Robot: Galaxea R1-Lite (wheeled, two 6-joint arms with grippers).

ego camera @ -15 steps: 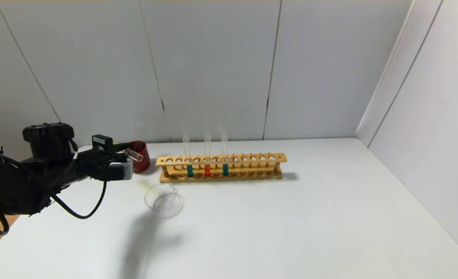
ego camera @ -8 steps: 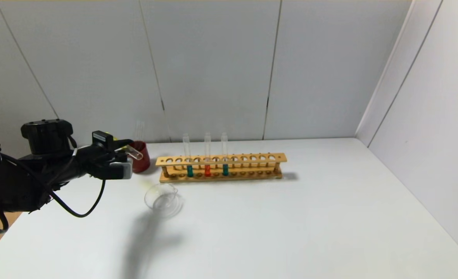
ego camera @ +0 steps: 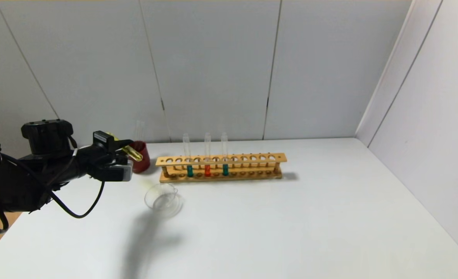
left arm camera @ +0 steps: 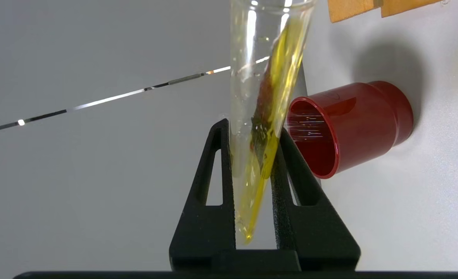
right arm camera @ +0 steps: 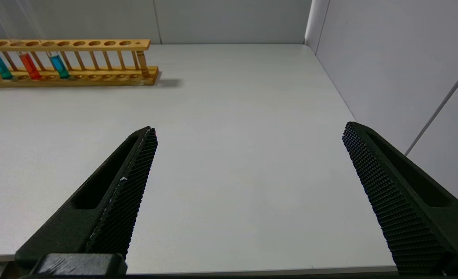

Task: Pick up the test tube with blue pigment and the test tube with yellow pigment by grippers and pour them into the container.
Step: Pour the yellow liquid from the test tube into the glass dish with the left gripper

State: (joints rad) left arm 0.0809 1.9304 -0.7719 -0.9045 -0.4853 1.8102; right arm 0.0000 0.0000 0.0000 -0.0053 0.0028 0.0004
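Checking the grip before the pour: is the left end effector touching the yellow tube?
Touching. The left wrist view shows the left end effector with both black fingers pressed against the tilted test tube with yellow pigment, no gap either side.

The yellow tube (left arm camera: 265, 116) runs past the frame edge in the left wrist view, so its mouth is cut off. The wooden rack (left arm camera: 368, 7) shows there only as a corner. In the right wrist view, the rack (right arm camera: 69, 62) is cut at the edge, and the tubes' (right arm camera: 30, 66) clear upper parts fade out.
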